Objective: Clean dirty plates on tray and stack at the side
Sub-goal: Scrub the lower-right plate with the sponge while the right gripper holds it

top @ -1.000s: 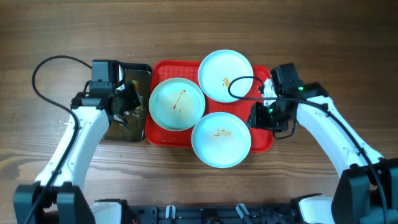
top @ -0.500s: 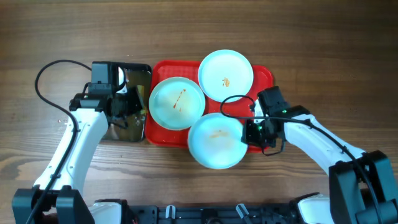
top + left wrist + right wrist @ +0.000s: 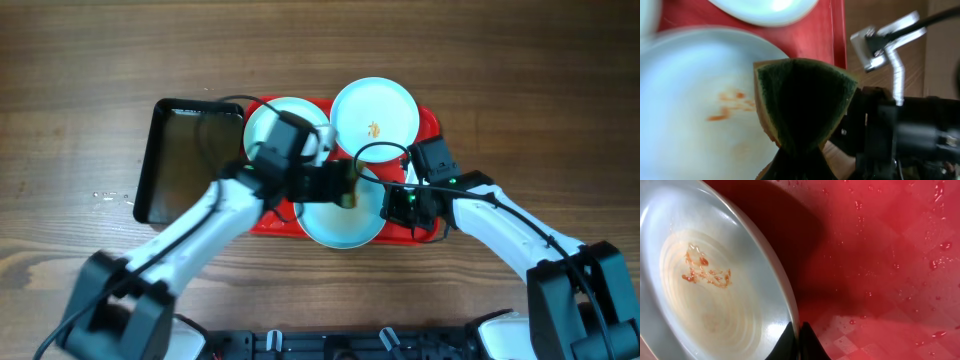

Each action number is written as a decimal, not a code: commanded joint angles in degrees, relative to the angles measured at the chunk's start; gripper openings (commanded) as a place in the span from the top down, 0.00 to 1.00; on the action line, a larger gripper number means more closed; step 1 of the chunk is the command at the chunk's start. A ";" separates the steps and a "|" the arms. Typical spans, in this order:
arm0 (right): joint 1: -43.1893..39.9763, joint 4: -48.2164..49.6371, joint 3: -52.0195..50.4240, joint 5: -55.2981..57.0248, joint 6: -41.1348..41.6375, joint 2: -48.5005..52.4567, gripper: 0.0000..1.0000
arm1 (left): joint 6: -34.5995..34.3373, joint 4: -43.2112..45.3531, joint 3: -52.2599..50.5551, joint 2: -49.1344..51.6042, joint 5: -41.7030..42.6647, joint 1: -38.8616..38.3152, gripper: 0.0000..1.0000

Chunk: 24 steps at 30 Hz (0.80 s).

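You have three plates on one red tray [image 3: 428, 120]: a rear-left plate [image 3: 268, 118], half hidden under your left arm, a rear-right plate [image 3: 375, 108] with one small orange smear, and a front plate [image 3: 335, 228] that overhangs the tray's near edge. The front plate carries several orange smears [image 3: 705, 272] near its centre.

Your right gripper [image 3: 795, 341] is pinched tight on the front plate's right rim. That rim throws a shadow on the wet tray beneath it. Your left gripper [image 3: 796, 152] is clamped on one folded green sponge [image 3: 802, 102], held over the front plate's middle just beside the smears. I cannot tell whether the sponge touches the plate.

One black tray [image 3: 180, 160] sits on the table against the red tray's left side.
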 commanded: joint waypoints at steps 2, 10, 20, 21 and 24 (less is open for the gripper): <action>0.28 -0.13 -0.20 -0.26 0.79 0.50 0.96 | -13.35 5.97 0.55 7.17 -2.29 -4.17 0.96; 0.28 -0.17 -0.20 -0.26 0.79 0.50 0.96 | -16.98 9.73 0.55 16.46 -4.74 -4.31 0.96; 0.28 -0.59 -0.20 -0.22 0.68 0.50 0.96 | -5.97 -5.31 0.55 10.08 -11.63 4.02 0.96; 0.28 -0.59 -0.20 -0.22 0.66 0.50 0.96 | -5.81 -6.51 0.55 8.57 -12.41 4.39 0.96; 0.28 -0.57 -0.20 -0.22 0.66 0.50 0.96 | -2.82 -9.09 0.55 2.47 -10.60 4.59 0.96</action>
